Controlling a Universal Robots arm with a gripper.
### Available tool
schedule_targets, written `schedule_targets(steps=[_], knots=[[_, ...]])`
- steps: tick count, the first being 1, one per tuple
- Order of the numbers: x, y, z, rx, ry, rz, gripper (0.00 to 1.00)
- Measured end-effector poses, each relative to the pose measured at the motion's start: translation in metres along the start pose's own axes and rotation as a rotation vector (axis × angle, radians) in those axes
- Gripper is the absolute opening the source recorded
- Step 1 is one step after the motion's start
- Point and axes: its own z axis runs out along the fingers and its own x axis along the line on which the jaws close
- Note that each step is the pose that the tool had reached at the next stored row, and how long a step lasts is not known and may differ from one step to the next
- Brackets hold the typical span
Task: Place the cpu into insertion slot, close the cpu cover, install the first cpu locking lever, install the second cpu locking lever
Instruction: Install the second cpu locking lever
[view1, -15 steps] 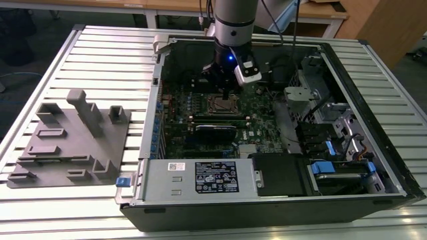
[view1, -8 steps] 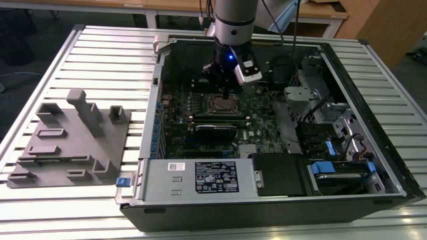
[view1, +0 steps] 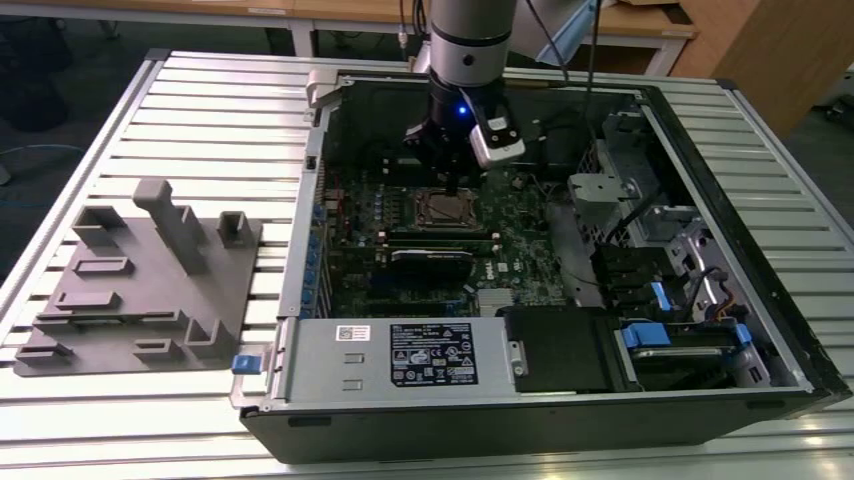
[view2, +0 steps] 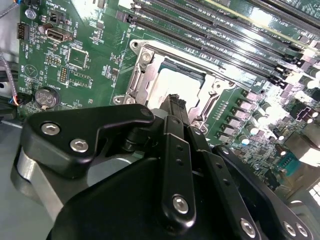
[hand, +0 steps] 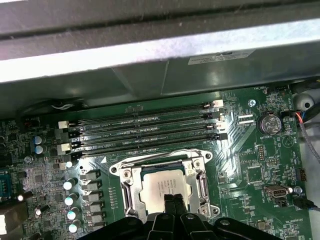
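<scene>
Clearly, in the exterior view, the arm reaches straight down into the open computer case (view1: 747, 300), and the gripper (view1: 458, 188) hangs just above the insertion slot (view1: 447, 210) on the far part of the green circuit board (view1: 534, 260). The case lies on a slatted metal table (view1: 227, 90). A grey fixture plate (view1: 147, 280) sits on the table to the exterior view's left of the case. A black card (view1: 434, 258) lies just nearer than the slot, and a metal power supply (view1: 400, 355) fills the near corner.

In the second wrist view the gripper (view2: 176, 102) looms dark in front. One black fingertip points at the near edge of the cpu (view2: 172, 82). The chip is pale silvery-grey and lies flat in its socket, with the cpu cover (view2: 141, 75) framing it. Long memory slots (view2: 225, 30) run beyond it, and a coin battery (view2: 45, 97) sits off to one side.

In the first wrist view the gripper (hand: 173, 201) has its two fingertips pressed together with nothing between them. They sit over the near edge of the cpu (hand: 162, 185); whether they touch it I cannot tell. The cpu cover (hand: 129, 192) lies down around the chip, its metal sides bright. Four memory slots (hand: 145, 130) lie on the far side, against the grey case wall.
</scene>
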Motion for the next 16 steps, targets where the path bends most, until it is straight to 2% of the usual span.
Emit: schedule_targets(steps=[3, 16], knots=[[-0.0001, 0.0, -0.0024, 0.0, 0.0, 0.0, 0.11], [-0.0007, -0.0032, -0.003, 0.0, 0.0, 0.0, 0.11]])
